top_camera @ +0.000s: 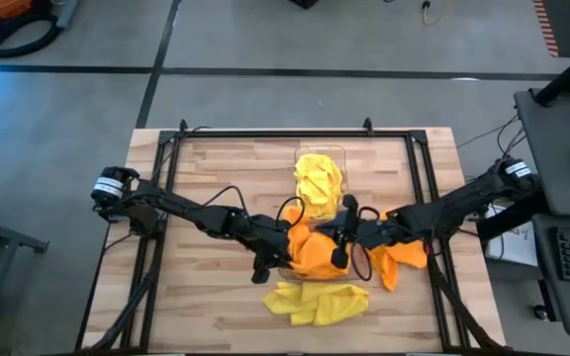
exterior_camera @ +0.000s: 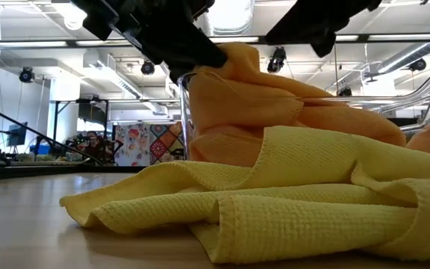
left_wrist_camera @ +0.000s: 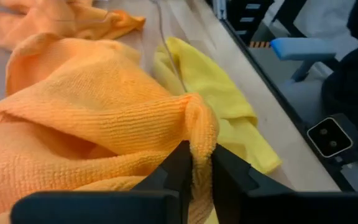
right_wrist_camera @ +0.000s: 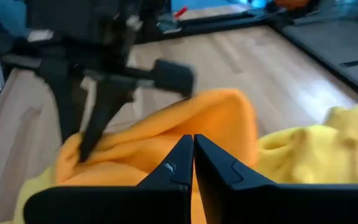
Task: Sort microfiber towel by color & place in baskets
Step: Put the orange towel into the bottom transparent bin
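Left pincer [left_wrist_camera: 194, 180] pinching orange towel [left_wrist_camera: 92, 106] fold, right pincer [right_wrist_camera: 192, 163] fingers together, empty, above it

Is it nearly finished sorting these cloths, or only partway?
Partway, it seems. One basket already holds yellow towels. The orange pile fills the other basket, where the left hand pinches an orange fold and the right hand, shut, hovers above it. Still loose on the table: yellow towels at the front and an orange one at the right.
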You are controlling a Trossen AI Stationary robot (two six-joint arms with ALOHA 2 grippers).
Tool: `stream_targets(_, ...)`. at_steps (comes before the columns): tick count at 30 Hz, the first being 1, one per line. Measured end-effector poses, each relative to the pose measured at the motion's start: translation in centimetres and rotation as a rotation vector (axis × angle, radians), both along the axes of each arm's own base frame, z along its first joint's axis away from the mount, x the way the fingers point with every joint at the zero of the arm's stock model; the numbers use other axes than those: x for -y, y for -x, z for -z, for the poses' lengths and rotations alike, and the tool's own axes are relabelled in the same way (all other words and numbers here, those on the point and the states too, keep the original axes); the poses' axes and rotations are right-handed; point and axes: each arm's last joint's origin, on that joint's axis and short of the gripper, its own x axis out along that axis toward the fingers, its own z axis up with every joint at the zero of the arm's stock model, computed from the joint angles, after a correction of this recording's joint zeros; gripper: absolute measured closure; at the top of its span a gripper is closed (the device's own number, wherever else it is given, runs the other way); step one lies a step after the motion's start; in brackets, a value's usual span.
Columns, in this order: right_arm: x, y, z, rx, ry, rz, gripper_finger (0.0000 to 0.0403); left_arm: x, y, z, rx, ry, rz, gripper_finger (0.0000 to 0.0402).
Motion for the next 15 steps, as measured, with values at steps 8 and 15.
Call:
stream_targets(8, -0.8, -1.7, 2.5, -0.052, -0.051, -0.072, 0.0394, 0.1, -0.4, -1.4, -0.096, -0.021, -0.005, 0.0284)
stream_targets(15, -0.9, -2.3, 3.8, -0.099, -0.062, -0.085, 0.0394, 0.1, -0.6, -3.7, -0.18, -0.079, 0.027, 0.0214)
